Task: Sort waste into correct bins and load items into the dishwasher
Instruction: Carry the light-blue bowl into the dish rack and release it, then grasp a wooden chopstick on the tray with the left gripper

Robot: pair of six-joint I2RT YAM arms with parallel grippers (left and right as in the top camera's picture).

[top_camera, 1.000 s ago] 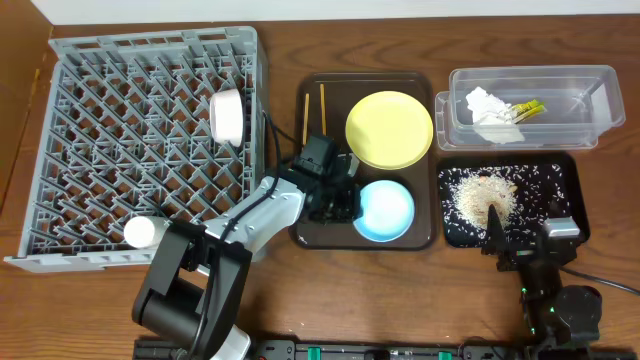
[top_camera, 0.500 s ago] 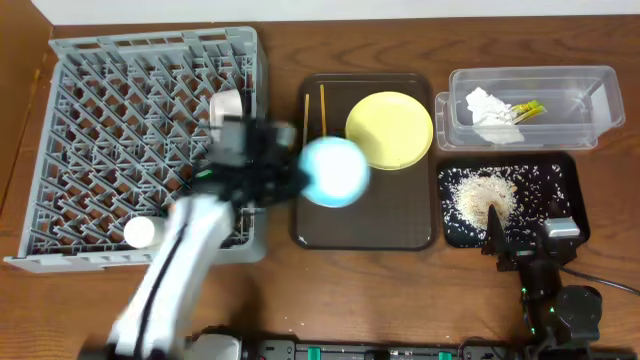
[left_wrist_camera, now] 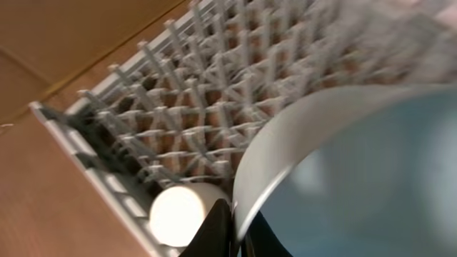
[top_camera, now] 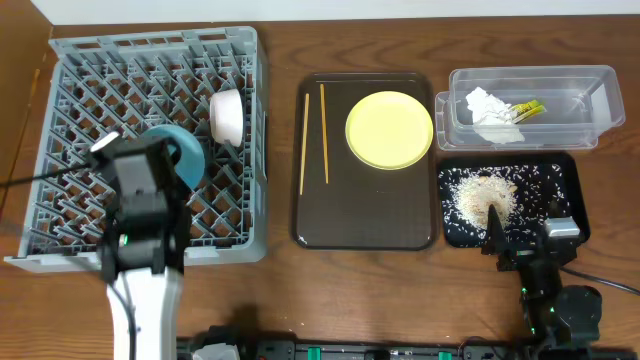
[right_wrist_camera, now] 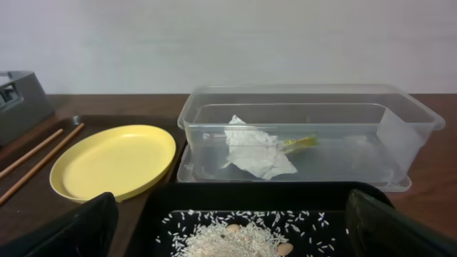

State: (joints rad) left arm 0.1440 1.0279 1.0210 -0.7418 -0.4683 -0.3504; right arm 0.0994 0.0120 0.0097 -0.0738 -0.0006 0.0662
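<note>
My left gripper [left_wrist_camera: 234, 220] is shut on the rim of the light blue bowl [top_camera: 186, 155], holding it tilted over the middle of the grey dish rack [top_camera: 70, 100]. The bowl fills the right of the left wrist view [left_wrist_camera: 357, 178]. A white bowl [top_camera: 228, 115] stands on edge in the rack. The small white cup [left_wrist_camera: 182, 214] lies by the rack's near wall. The yellow plate [top_camera: 390, 130] and two chopsticks [top_camera: 313, 135] lie on the brown tray. The clear tub [top_camera: 580, 120] holds the tissue [top_camera: 490, 112] and wrapper [top_camera: 528, 109]. The black tray [top_camera: 555, 185] holds rice [top_camera: 485, 192]. My right gripper [top_camera: 525, 235] is open and empty at the black tray's near edge.
The dark brown serving tray [top_camera: 365, 215] sits between the rack and the two bins. In the right wrist view the plate [right_wrist_camera: 114, 160] is at left and the tub [right_wrist_camera: 307, 143] straight ahead. A cable runs from the right arm's base along the table's front right.
My left arm lifted the blue bowl off the brown tray and carried it left over the dish rack. The right arm has not moved.
</note>
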